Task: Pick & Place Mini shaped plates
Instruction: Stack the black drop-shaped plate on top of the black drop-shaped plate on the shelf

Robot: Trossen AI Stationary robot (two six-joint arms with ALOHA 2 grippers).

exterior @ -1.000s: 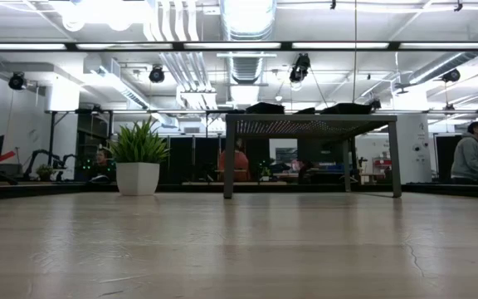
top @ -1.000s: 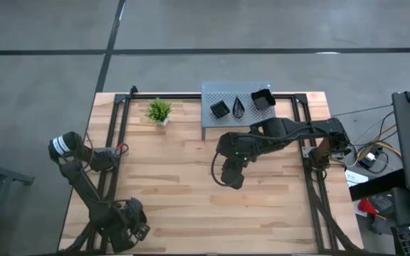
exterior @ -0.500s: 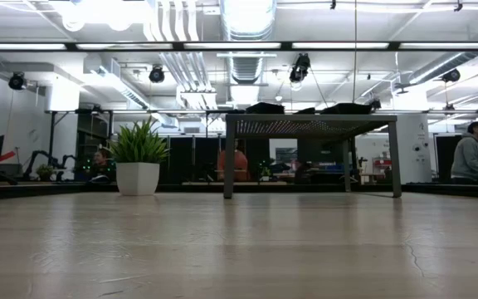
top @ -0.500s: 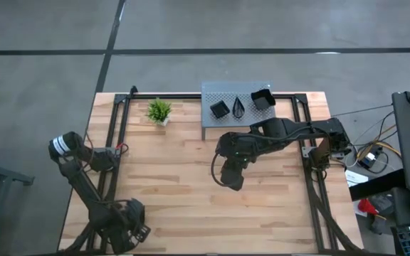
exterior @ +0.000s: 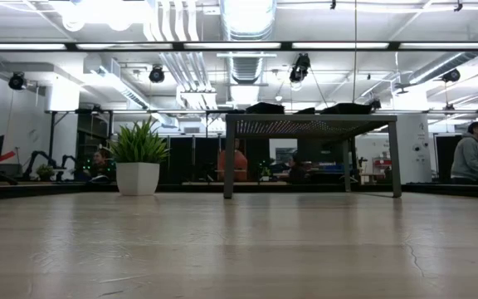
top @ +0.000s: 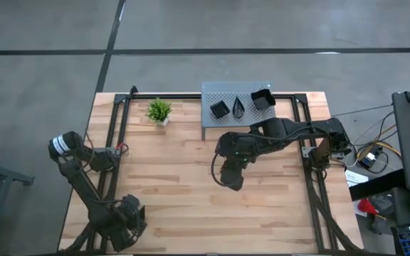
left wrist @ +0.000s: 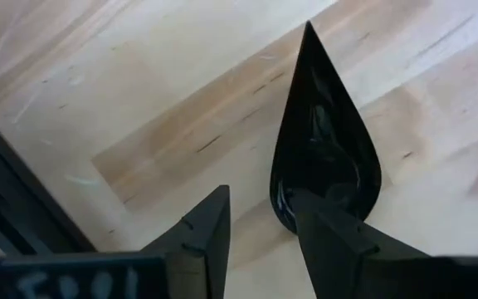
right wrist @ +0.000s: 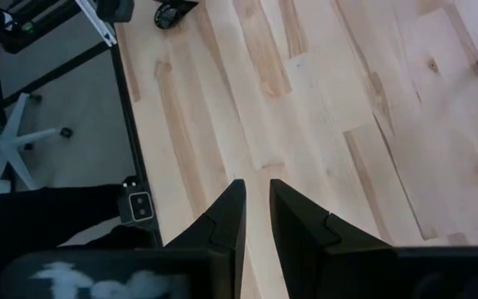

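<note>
At the near left corner of the tabletop [top: 169, 206] the left gripper [top: 128, 222] hangs low, its fingers [left wrist: 202, 241] spread apart; the left wrist view shows a black teardrop plate [left wrist: 322, 158] lying flat on the wood, its rounded end against one finger and not between the two, so nothing is clamped. Further along, by the far edge, stands a small green potted plant [top: 159, 111], and just beside it to the right a grey perforated shelf [top: 219, 91]. On the shelf sit three black plates in a row: a small square plate [top: 220, 109], a second teardrop [top: 238, 107] and a deeper square dish [top: 263, 99]. The right gripper [top: 230, 178] hovers over the middle of the tabletop, fingers [right wrist: 222, 220] drawn nearly together with a slim gap, gripping nothing, bare wood beneath them.
</note>
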